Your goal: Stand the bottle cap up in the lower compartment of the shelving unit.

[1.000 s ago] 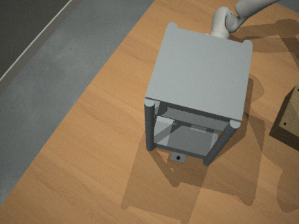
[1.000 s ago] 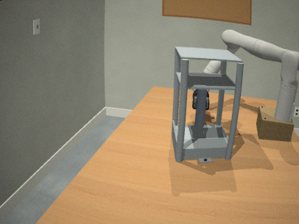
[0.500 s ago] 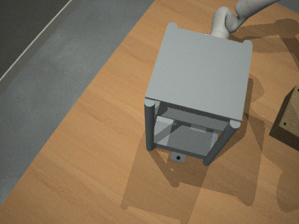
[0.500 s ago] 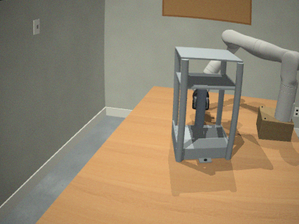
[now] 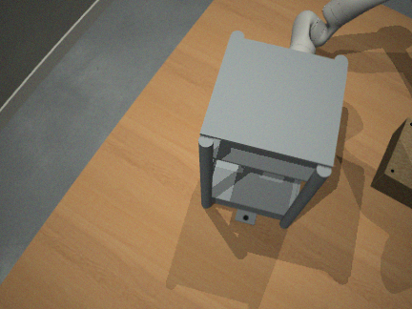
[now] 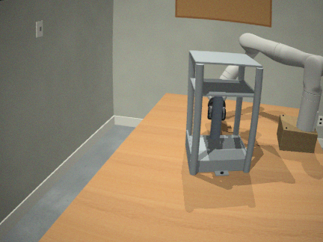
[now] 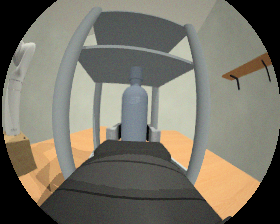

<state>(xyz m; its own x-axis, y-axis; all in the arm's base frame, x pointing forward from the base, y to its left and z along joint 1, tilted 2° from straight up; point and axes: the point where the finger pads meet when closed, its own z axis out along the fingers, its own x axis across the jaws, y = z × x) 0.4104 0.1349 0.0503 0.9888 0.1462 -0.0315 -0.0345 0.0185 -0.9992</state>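
The grey bottle (image 6: 214, 133) (image 7: 134, 106) is upright, cap up, inside the lower compartment of the grey shelving unit (image 5: 277, 98) (image 6: 197, 114) (image 7: 65, 97). My gripper (image 6: 216, 111) (image 7: 134, 129) is shut on the bottle's upper body, reaching in from the unit's far side. The bottle's base is at or just above the compartment floor (image 6: 233, 144); I cannot tell whether it touches. In the overhead view the top shelf hides both the bottle and the gripper, and only the arm (image 5: 310, 29) shows behind the unit.
A brown box (image 5: 398, 162) (image 6: 295, 134) sits on the table to the right of the unit, under the arm's base. A small grey tab (image 5: 245, 216) (image 6: 222, 172) lies against the unit's near base. The table's left edge drops to the floor.
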